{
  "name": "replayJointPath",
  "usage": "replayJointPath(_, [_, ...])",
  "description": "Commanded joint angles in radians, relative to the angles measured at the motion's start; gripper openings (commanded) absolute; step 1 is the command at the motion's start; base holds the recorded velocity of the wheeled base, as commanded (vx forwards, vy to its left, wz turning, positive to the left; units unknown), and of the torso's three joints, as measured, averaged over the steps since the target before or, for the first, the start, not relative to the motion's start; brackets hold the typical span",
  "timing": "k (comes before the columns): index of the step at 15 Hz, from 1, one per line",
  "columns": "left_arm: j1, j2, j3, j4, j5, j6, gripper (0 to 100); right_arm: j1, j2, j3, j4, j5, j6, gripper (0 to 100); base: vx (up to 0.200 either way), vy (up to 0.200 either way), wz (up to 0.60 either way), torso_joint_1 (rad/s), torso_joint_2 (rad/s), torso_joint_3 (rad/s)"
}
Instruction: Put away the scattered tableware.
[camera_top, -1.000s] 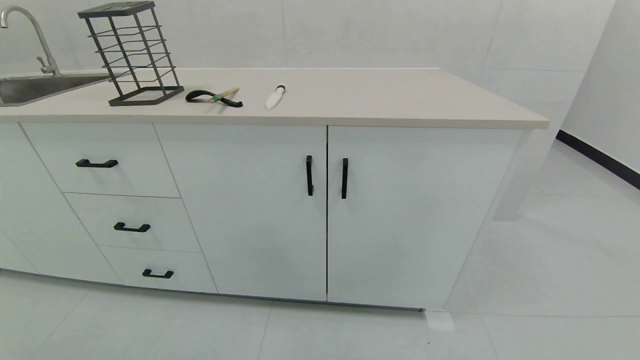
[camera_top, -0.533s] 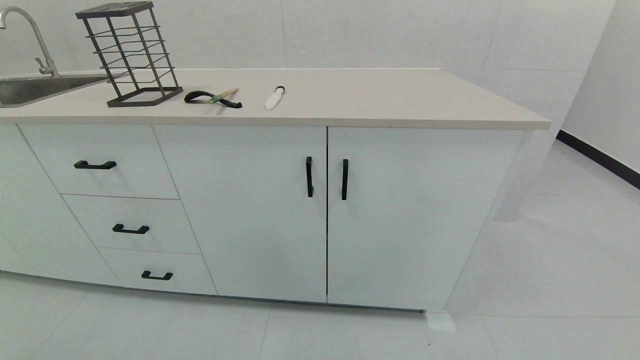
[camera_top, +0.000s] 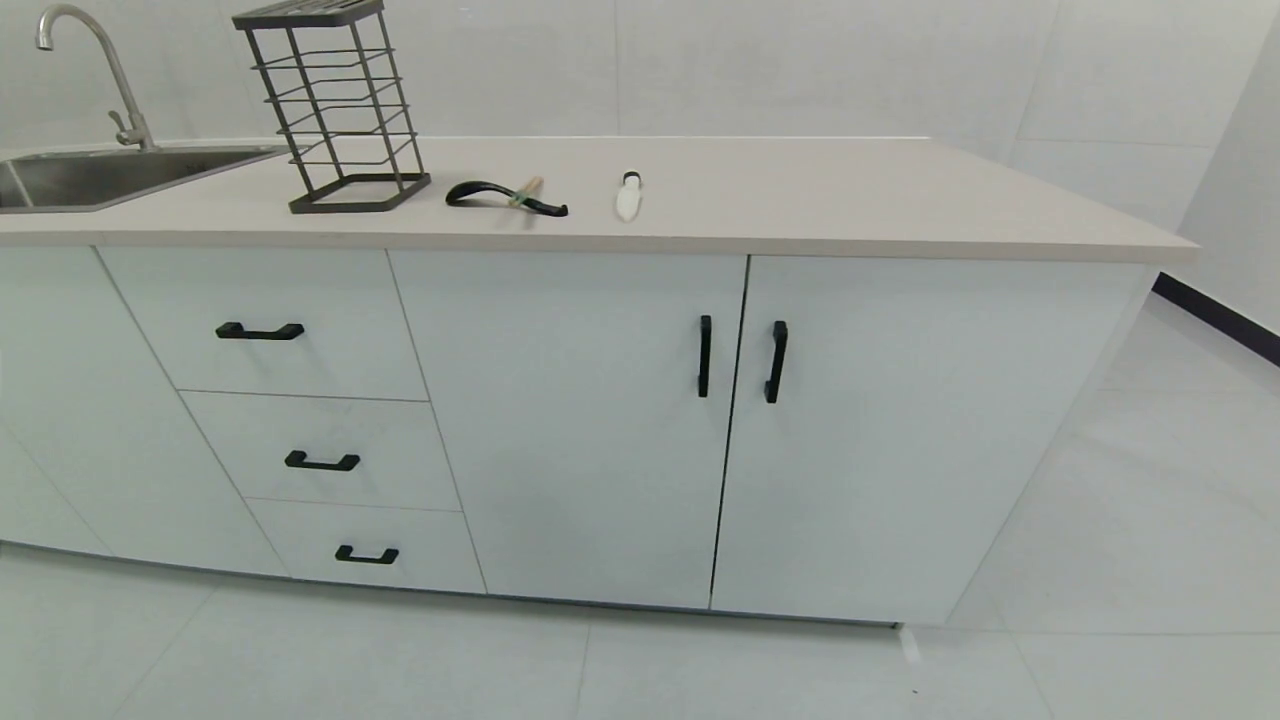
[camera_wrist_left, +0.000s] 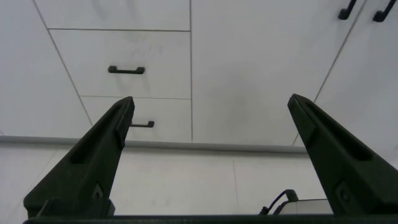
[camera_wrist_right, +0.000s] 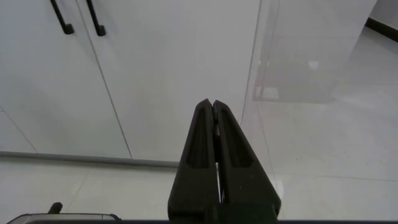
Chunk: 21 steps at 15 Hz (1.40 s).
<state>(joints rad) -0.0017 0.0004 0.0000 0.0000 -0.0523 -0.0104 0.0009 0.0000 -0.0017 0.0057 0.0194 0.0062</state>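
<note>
Tableware lies on the counter (camera_top: 850, 200), close to its near edge. A black spoon (camera_top: 490, 193) lies with a thin wooden stick (camera_top: 531, 184) across it, just right of a tall black wire rack (camera_top: 340, 110). A small white tool (camera_top: 628, 202) with a black end lies a bit farther right, apart from the spoon. A sink (camera_top: 120, 170) is at the far left. The left gripper (camera_wrist_left: 211, 102) is low by the drawers (camera_top: 300, 365), its jaws wide open and holding nothing. The right gripper (camera_wrist_right: 213, 107) is low by the doors (camera_top: 580, 430), its jaws closed tight on nothing.
</note>
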Motion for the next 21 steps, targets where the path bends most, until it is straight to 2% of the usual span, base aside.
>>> replayJointPath(1, [0.0,0.0,0.0,0.0,-0.001,0.007,100,0.001,0.0,0.0,-0.001,0.001,0.001,0,0.0,0.0,0.0,0.0,0.0,0.0])
replayJointPath(4, [0.0,0.0,0.0,0.0,0.002,0.0,100,0.001,0.0,0.0,-0.001,0.001,0.0,0,0.0,0.0,0.0,0.0,0.0,0.0])
replayJointPath(7, [0.0,0.0,0.0,0.0,0.003,0.007,100,0.001,0.0,0.0,-0.001,0.001,0.0,0,0.0,0.0,0.0,0.0,0.0,0.0])
replayJointPath(11, [0.0,0.0,0.0,0.0,0.008,-0.003,100,0.001,0.0,0.0,0.0,0.001,0.0,0,0.0,0.2,0.0,0.002,0.0,0.004])
replayJointPath(13, [0.002,0.0,0.0,0.0,0.002,0.017,100,0.001,0.0,0.0,-0.001,0.001,0.0,0,0.0,0.0,0.0,0.0,0.0,0.0])
replayJointPath(16, [0.0,0.0,0.0,0.0,0.009,-0.014,100,0.001,0.0,0.0,-0.001,0.001,0.0,0,0.0,0.0,0.0,0.0,0.0,0.0])
replayJointPath(19, [0.0,0.0,0.0,0.0,0.008,-0.01,100,0.001,0.0,0.0,-0.001,0.001,0.0,0,0.0,0.0,0.0,0.0,0.0,0.0])
replayJointPath(21, [0.0,0.0,0.0,0.0,0.006,-0.005,100,0.001,0.0,0.0,0.0,0.001,0.0,0,0.0,0.2,0.0,0.007,0.0,0.002])
